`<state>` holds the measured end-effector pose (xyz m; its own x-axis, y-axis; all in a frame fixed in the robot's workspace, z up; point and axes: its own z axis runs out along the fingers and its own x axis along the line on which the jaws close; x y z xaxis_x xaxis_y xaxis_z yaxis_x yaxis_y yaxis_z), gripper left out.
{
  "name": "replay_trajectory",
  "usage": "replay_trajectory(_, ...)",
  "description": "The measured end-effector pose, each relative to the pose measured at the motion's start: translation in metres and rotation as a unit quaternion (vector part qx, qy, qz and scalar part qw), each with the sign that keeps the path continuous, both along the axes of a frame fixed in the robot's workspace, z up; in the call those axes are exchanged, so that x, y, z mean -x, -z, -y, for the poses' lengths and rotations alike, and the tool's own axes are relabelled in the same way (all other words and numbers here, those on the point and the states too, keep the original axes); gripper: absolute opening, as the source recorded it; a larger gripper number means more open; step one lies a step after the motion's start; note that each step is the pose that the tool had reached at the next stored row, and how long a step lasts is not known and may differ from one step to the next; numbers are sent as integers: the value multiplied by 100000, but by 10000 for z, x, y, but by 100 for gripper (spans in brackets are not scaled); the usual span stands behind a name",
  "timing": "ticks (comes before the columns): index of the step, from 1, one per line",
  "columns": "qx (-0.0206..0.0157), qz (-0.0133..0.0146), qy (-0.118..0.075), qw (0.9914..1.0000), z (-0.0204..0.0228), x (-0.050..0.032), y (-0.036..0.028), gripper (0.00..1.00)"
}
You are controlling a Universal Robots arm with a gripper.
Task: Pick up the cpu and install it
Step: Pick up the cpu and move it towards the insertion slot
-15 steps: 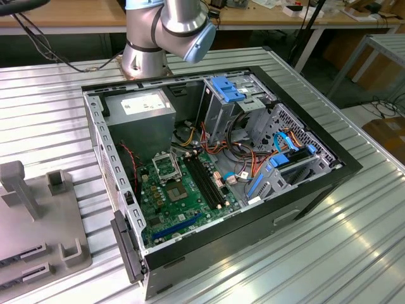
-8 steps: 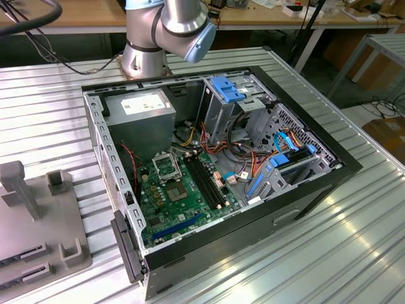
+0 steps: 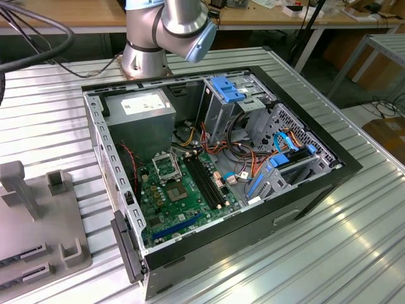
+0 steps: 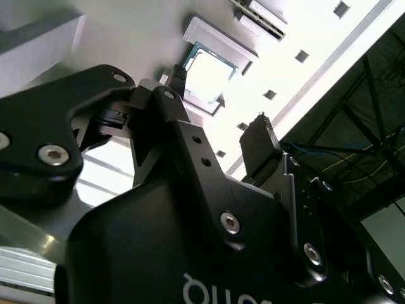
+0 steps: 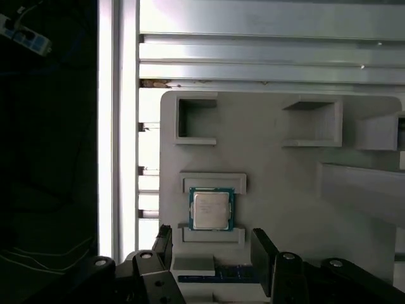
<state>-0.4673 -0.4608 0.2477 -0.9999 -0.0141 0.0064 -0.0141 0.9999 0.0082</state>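
Observation:
The cpu (image 5: 211, 210) is a small silver-faced square chip. It lies flat between two low ledges of a grey fixture tray (image 5: 285, 190). My gripper (image 5: 213, 248) hovers above it, open, with nothing between the black fingers (image 5: 262, 250). The chip sits just beyond the fingertips, roughly centred on the gap. In the second wrist view the cpu (image 4: 205, 76) shines bright past the gripper (image 4: 218, 100), apart from both fingers. The open computer case (image 3: 221, 158) in the exterior view holds a green motherboard (image 3: 183, 196) with a silver socket frame (image 3: 166, 166).
The grey tray (image 3: 38, 234) with raised posts sits at the exterior view's left, beside the case on a ribbed metal table (image 3: 354, 240). A grey power supply (image 3: 139, 120), cables and blue drive brackets (image 3: 278, 164) crowd the case. The arm's base (image 3: 145, 57) stands behind it.

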Motion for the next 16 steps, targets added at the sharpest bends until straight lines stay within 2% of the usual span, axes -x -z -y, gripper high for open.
replay_trajectory(6,53,-4,8,100000,-7,-49,105,62)
replay_trajectory(8,59,-2,-52,100000,-32,-51,152,62)
replay_trajectory(9,73,267,-1083,99994,-87,-18,259,62)
replay_trajectory(10,75,291,-1045,99994,-87,-10,424,62)
replay_trajectory(11,246,286,-316,99999,-87,11,520,62)
replay_trajectory(12,579,281,-293,99998,-86,11,527,62)
replay_trajectory(16,730,285,-288,99997,-87,11,539,62)
